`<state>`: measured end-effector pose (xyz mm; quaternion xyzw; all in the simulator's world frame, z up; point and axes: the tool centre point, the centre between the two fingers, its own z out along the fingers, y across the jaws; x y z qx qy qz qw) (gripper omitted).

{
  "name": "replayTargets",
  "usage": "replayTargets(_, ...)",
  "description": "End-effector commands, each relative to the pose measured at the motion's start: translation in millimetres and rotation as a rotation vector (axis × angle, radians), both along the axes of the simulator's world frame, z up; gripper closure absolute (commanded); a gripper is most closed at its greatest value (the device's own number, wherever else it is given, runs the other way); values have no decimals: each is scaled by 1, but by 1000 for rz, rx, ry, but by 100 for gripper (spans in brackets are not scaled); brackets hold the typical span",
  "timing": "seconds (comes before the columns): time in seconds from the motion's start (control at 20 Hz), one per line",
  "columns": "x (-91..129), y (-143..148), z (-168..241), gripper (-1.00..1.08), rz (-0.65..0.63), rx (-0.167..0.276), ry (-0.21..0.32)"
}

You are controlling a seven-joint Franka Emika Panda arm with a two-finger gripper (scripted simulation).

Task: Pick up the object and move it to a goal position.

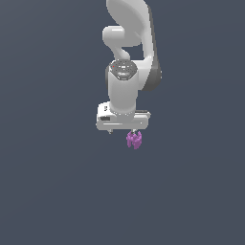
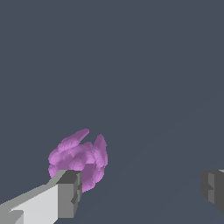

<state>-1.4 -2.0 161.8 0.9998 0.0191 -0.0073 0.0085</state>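
Note:
The object is a small purple-magenta lump with short prongs, sitting just under the white hand in the exterior view. In the wrist view the object lies right against one grey fingertip, while the other fingertip stands far off across a wide gap. My gripper is open, and nothing sits in the middle between its fingers. In the exterior view the gripper points straight down, with the object below the finger on that view's right side. Whether the object touches the finger or only lies behind it, I cannot tell.
A plain dark grey-blue ground fills both views. The white arm rises above the hand in the exterior view. No other objects or markers show.

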Motion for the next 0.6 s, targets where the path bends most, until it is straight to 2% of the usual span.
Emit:
replayTargets(0.0,0,0,0,-92,0,0,0)
replayTargets(0.55,0,-12,-5,-92,15,-36,-1)
